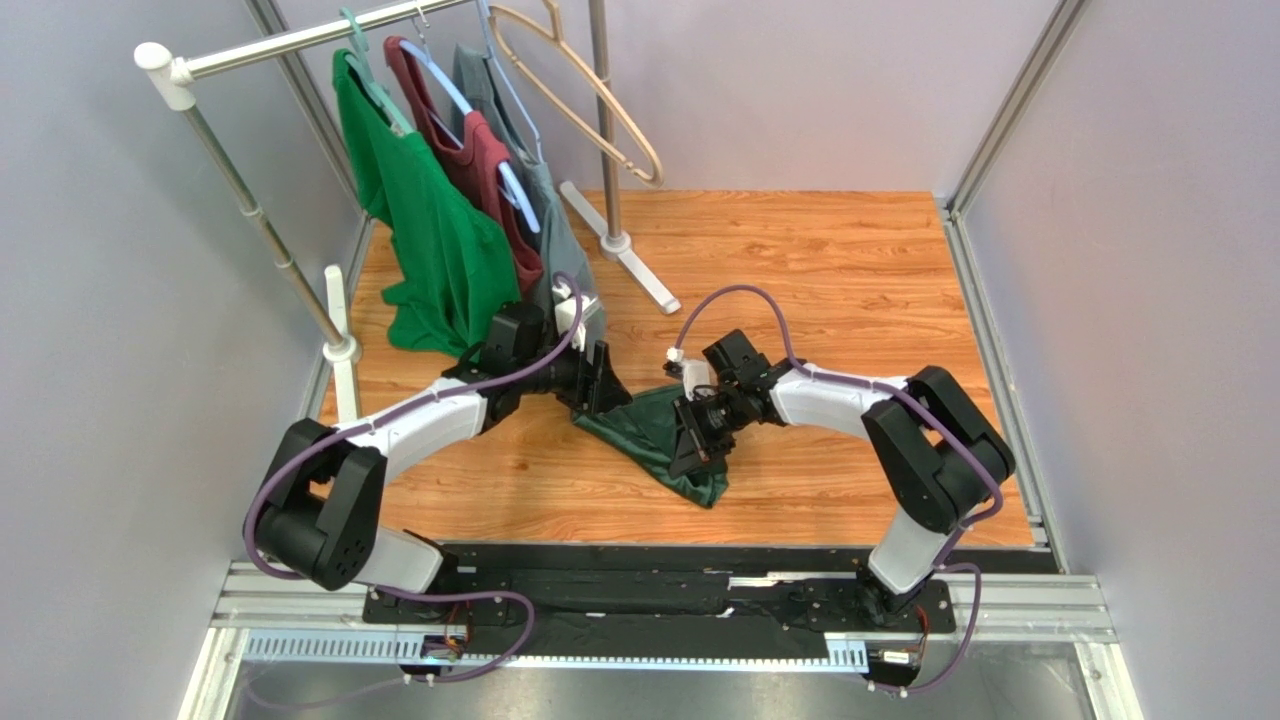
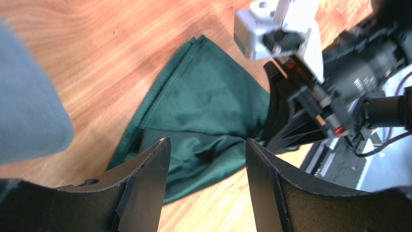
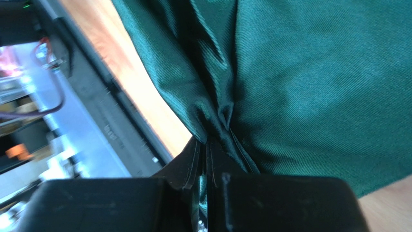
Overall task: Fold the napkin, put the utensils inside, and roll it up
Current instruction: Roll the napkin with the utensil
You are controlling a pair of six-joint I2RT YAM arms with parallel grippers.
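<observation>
The dark green napkin (image 1: 661, 435) lies bunched on the wooden table between the two arms. My right gripper (image 1: 700, 438) is shut on a pinched fold of the napkin (image 3: 300, 82), and the cloth gathers into creases at its jaws (image 3: 209, 145). My left gripper (image 2: 207, 145) hangs open just above the napkin (image 2: 203, 106), with nothing between its fingers (image 2: 150, 164). From above, the left gripper (image 1: 601, 387) is at the cloth's far-left edge. The utensils are out of view.
A clothes rack (image 1: 263, 225) at the back left carries a bright green shirt (image 1: 428, 225), a maroon shirt (image 1: 489, 173), a grey-green shirt (image 1: 556, 240) and an empty hanger (image 1: 579, 83). The rack's white foot (image 1: 624, 248) rests on the table. A black rail (image 1: 661, 578) runs along the near edge.
</observation>
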